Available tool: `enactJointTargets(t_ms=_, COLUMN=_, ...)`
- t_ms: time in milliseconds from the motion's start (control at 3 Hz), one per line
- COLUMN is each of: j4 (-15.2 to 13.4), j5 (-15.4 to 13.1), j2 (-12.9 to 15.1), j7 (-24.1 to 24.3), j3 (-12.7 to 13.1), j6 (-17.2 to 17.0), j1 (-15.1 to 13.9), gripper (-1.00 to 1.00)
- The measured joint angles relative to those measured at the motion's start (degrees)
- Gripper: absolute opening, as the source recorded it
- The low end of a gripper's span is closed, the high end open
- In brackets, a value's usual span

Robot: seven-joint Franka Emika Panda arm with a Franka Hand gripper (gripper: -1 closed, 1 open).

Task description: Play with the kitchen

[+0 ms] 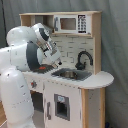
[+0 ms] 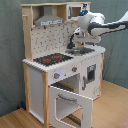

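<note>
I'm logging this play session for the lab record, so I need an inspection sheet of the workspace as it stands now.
Surface: wooden floor under the toy kitchen; pale counter bare at its rounded end.
Job's things: kitchen upright; oven door hangs open in the second exterior view; black faucet over the grey sink; red-ringed stovetop; hood; microwave panel.
Clutter: nothing seen.
Grippers: gripper above the counter between stovetop and sink; finger state cannot be told.
Cables: nothing seen.
Surroundings: grey curtain behind the kitchen.
</note>
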Motion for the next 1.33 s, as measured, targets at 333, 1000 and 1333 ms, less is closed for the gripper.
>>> enactJointTargets(t_ms=333, j4=3.5, j5=-1.2, j2=4.9, j7=-2.3, j3=0.1, j6=-0.1, j1=0.0, gripper=1.0)
enactJointTargets(t_ms=1000, j4=6.9, j5=-3.7, j2=15.3, j7=-3.4, j3=1.4, j6=3.0, j1=0.2, gripper=1.0)
enactJointTargets(t_ms=1333, j4=8.7, j5=-5.5, j2=19.9, j7=-3.2, j3=1.6, j6=4.9, j1=1.4, gripper=1.0)
